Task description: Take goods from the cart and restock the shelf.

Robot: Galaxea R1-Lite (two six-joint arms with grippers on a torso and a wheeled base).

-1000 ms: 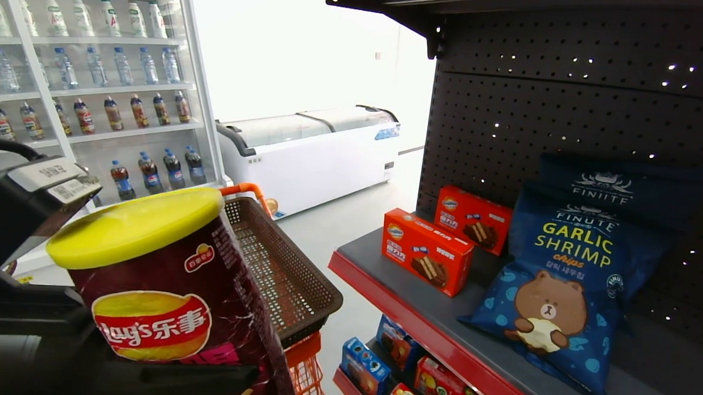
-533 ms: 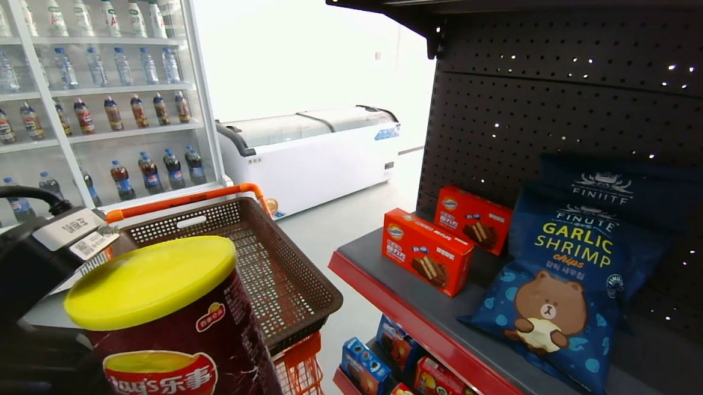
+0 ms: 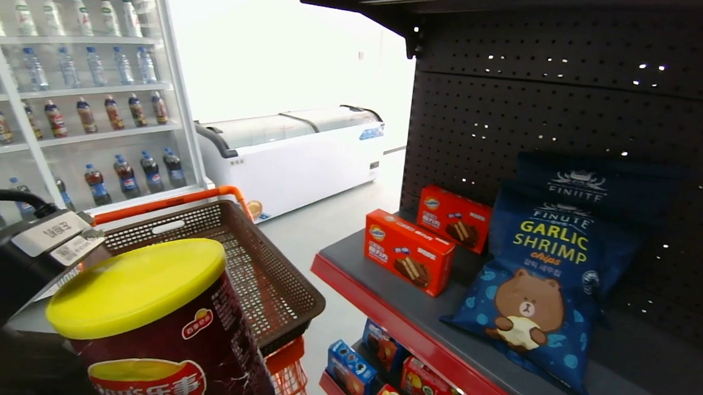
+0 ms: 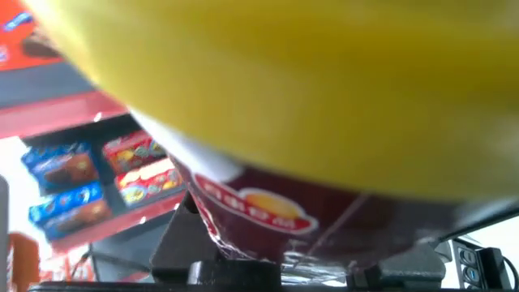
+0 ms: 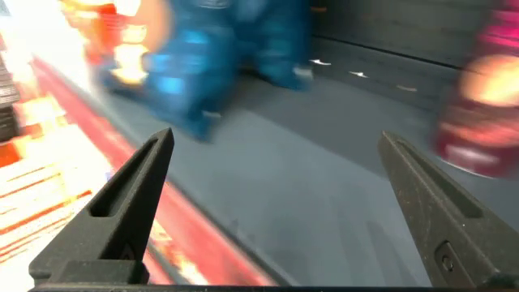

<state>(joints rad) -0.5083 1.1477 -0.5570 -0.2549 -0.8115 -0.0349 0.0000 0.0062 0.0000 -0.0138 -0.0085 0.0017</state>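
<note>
"Chip canister (image 3: pixel 158 332), dark red with a yellow lid (image 3: pixel 136 282): where do you have it in the head view?"

"You carry it lid up, off the outer end of the shelf (image 3: pixel 348 254), in front of the brown cart basket (image 3: pixel 275 278). On the shelf stand two red boxes (image 3: pixel 408 257), with blue chip bags (image 3: pixel 539 285) deeper along it."

"And your left wrist view?"

"Your left hand (image 4: pixel 276 272) is clenched on the canister's dark red body, with the lid closest to the camera. Behind it, the shelf's lower tiers carry blue and red boxes (image 4: pixel 73 186)."

"Right wrist view?"

"Your right hand (image 5: pixel 276 138) is released, its fingers spread wide, and it hovers over the shelf's grey deck. The blue chip bags lie farther along the shelf. A blurred red-pink thing (image 5: pixel 478 105) stands there too, and I cannot tell what it is."
</note>
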